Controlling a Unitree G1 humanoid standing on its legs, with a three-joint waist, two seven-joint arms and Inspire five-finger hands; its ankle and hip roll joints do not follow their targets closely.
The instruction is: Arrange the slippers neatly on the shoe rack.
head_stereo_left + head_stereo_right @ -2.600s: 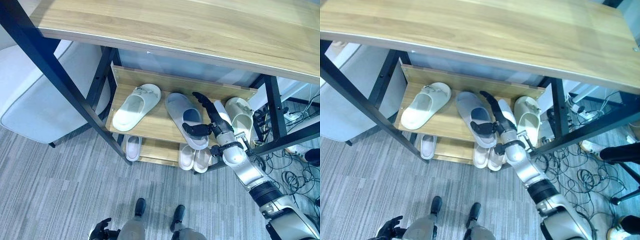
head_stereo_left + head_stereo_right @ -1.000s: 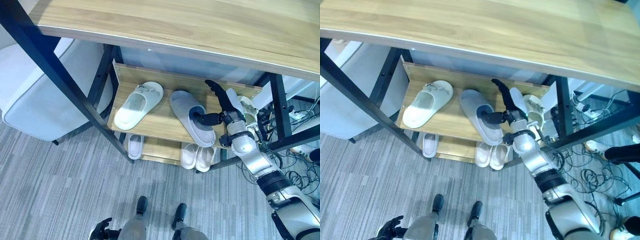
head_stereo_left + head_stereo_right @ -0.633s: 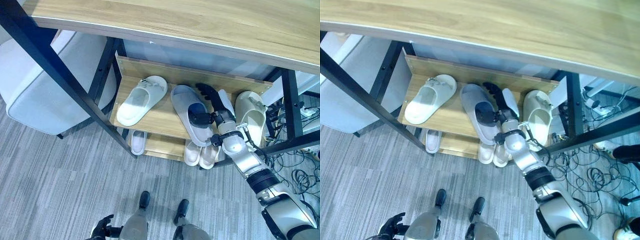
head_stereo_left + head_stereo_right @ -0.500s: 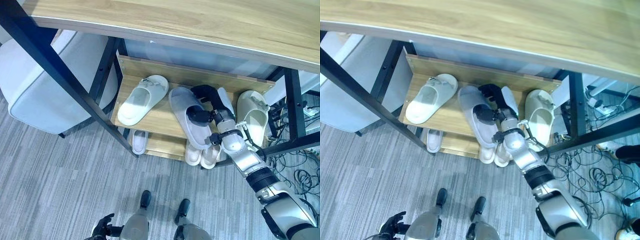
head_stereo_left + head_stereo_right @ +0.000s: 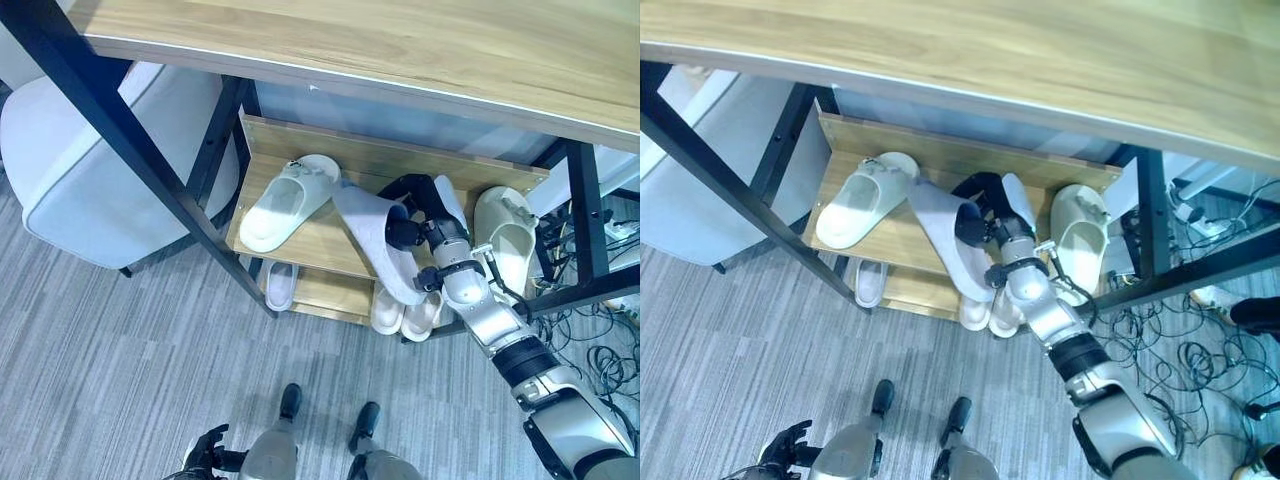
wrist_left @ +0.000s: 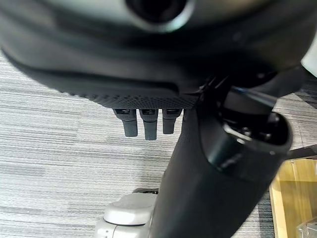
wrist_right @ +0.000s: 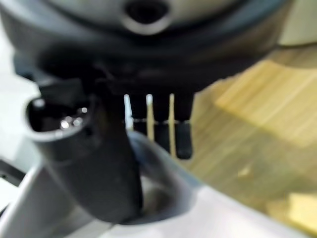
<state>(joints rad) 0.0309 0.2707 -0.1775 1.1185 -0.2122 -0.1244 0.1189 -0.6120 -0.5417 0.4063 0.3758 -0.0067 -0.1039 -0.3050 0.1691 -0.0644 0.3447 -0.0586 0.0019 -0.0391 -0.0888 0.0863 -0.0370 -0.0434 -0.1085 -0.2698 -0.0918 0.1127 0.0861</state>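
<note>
On the rack's upper shelf my right hand is shut on a grey-blue slipper. Its thumb sits inside the strap opening and its fingers curl over the strap, as the right wrist view shows around the slipper. The slipper stands tilted, one edge raised off the shelf. A pale green slipper lies at the shelf's left and a cream slipper at its right. Another light slipper stands just behind my hand. My left hand hangs low over the floor, fingers relaxed.
White slippers lie on the lower shelf: one at the left, a pair in the middle. A wooden table top overhangs the rack, with black legs beside it. A pale padded seat stands left. Loose cables lie right.
My right hand has closed on the grey-blue slipper, which lay flat before and now tilts up, its far end swung left. The view has shifted a little.
</note>
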